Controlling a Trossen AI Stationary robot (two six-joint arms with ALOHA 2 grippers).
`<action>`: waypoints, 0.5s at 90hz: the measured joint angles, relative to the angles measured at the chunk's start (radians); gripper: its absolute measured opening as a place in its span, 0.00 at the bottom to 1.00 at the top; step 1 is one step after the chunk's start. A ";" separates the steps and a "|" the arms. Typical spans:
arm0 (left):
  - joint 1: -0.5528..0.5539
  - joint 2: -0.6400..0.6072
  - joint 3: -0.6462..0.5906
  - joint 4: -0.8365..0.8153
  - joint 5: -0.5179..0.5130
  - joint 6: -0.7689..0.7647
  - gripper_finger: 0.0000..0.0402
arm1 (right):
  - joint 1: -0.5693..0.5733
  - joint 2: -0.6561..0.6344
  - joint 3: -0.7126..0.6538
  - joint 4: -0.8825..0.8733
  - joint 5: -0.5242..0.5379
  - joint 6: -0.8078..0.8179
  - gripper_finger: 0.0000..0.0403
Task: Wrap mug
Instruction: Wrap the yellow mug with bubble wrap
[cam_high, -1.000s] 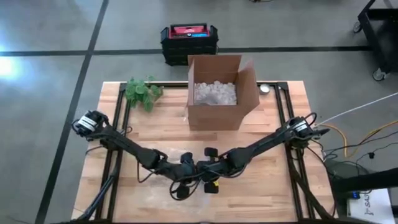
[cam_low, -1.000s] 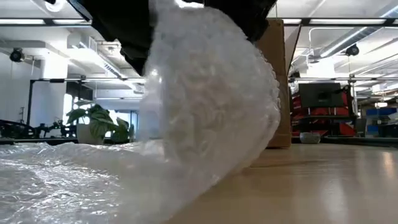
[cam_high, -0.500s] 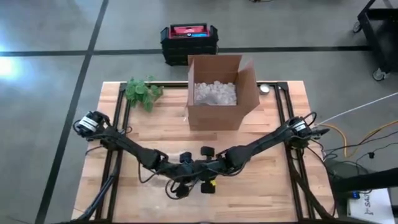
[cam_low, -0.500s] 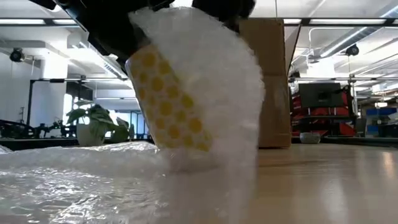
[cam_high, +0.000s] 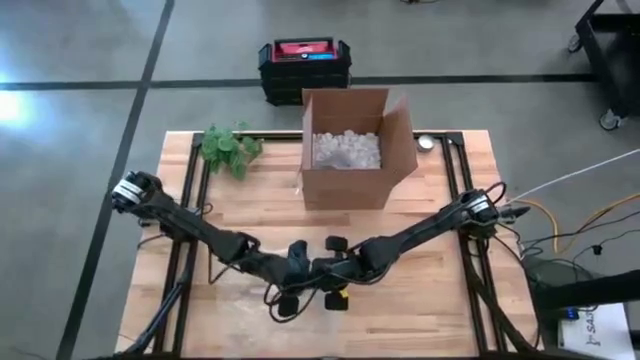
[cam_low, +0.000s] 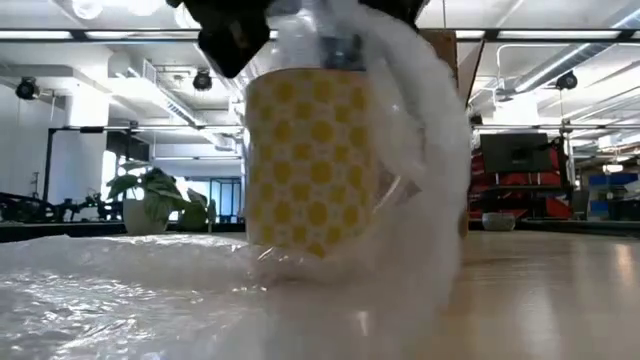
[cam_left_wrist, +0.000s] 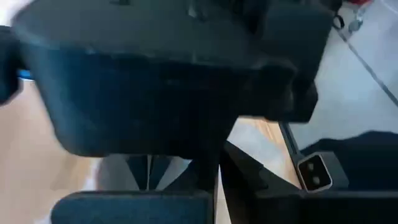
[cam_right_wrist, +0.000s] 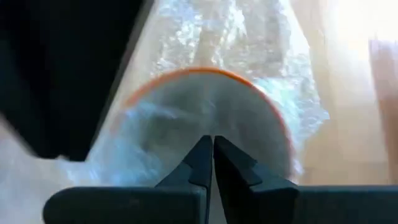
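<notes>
Mug (cam_low: 312, 165), yellow-patterned and upright on the bubble wrap (cam_low: 100, 290) at the near middle of the worktop (cam_high: 440, 300); a rigid, breakable body, judged moderately heavy, under a soft, light, slippery film best pinched at a loose edge. Left claw (cam_high: 285, 300) sits just left of the mug; whether it is spread or pressed together cannot be told. Right claw (cam_right_wrist: 213, 163), fingers pressed together with film seemingly between them, hovers over the orange rim. Plant (cam_high: 228, 148) and cardboard box (cam_high: 355, 150) stand close together at the far side, leaving open worktop to either side.
</notes>
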 joint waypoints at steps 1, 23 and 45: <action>-0.001 0.001 -0.001 0.001 0.000 0.003 0.00 | 0.000 0.000 0.000 0.000 0.000 0.000 0.01; -0.006 0.064 -0.003 0.057 0.134 0.023 0.00 | 0.001 0.000 -0.001 -0.014 -0.001 -0.002 0.01; -0.004 0.094 -0.003 0.050 -0.041 0.031 0.00 | 0.002 0.001 -0.002 -0.024 -0.002 0.001 0.01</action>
